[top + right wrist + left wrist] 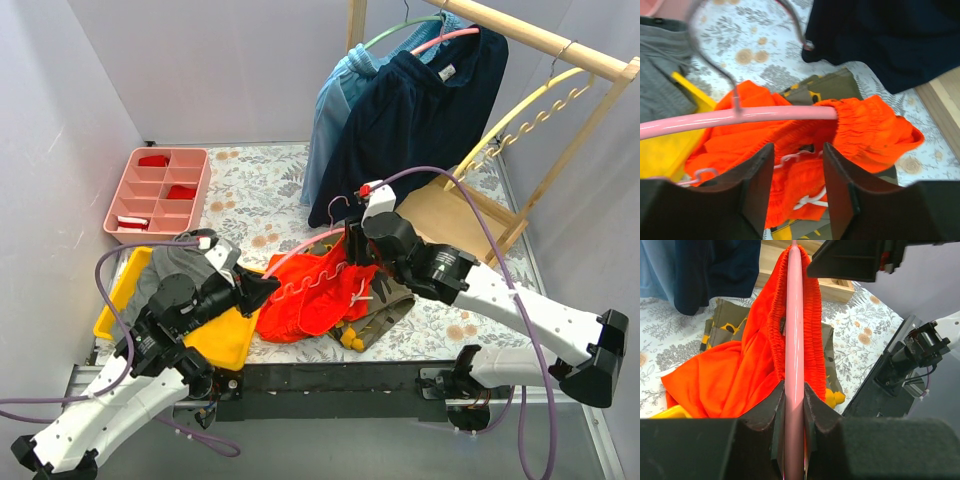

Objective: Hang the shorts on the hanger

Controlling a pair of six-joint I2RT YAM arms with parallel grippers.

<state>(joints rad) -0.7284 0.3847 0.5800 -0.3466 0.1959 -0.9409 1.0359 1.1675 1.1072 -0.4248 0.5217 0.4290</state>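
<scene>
We see the left end effector [794, 397] clamped shut on the pink hanger [740, 116], its two dark fingers pressed against either side of the bar, which runs straight away from the left wrist camera. The orange-red shorts [870, 130] sit at the far part of that bar: the elastic waistband is bunched around the end of the hanger arm, and the rest of the fabric drops down to the floral surface [250, 190]. There it lies partly on a camouflage garment [725, 320] and touches the edge of a yellow tray [225, 340]. The right end effector [798, 150] hovers just beside the hanger with its jaws spread apart and nothing between them; through the gap we see orange fabric, the white drawstring and the hanger's thin wavy lower bar. The hanger's metal hook [715, 65] rises from the middle of the bar, free of the rack. Navy shorts [410, 120] hang on the wooden rack behind.
</scene>
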